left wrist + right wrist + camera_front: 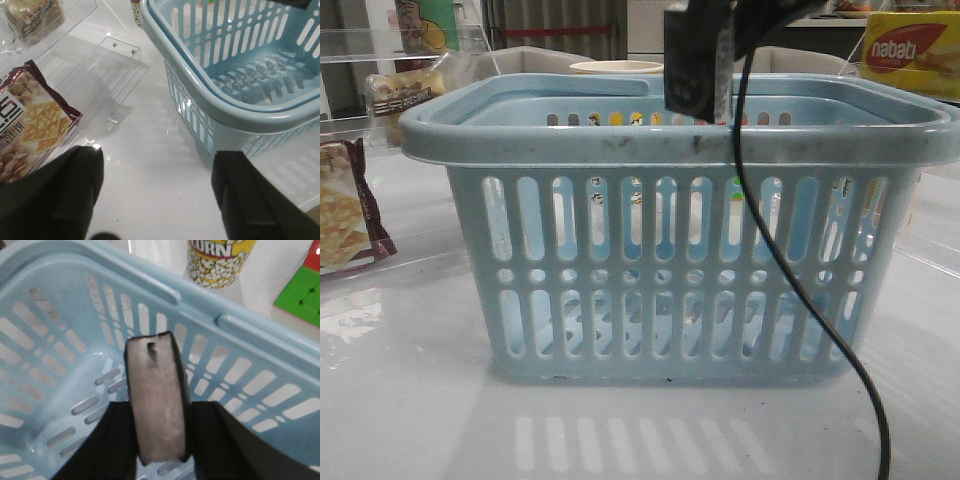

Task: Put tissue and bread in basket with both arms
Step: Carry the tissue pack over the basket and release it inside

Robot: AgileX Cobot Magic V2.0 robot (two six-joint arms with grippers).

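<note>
Across the front view spreads a glossy white table (410, 400), mirroring the slots of the light-blue basket (680, 300) that fills the middle of the frame; behind it stand clear acrylic panels (350, 45), grey room fittings and a cream bowl rim (616, 67) at 12 o'clock. At 2 o'clock of the basket sits a yellow box (910, 55) printed "nabati". At 9 o'clock lies a maroon-edged cracker packet (345, 215), and at 10 o'clock the bread (405, 95), tan under clear plastic with a dark label band whose writing is too small to read. Above the basket's far rim hangs the right gripper (695, 85), a black cable (790, 300) trailing down from it across the basket's front. The right wrist view shows what it grips: the tissue (157, 400), a narrow dark-edged packet with a pale grey face, clamped upright between both fingers (117, 440) over the basket's bare floor. That view also shows a cup (220, 260) lettered "ORN" and green blocks (302, 295) beyond the basket. The left wrist view alone shows the left gripper (155, 195), fingers spread wide with nothing between them, above bare table between the cracker packet and the basket's corner.
</note>
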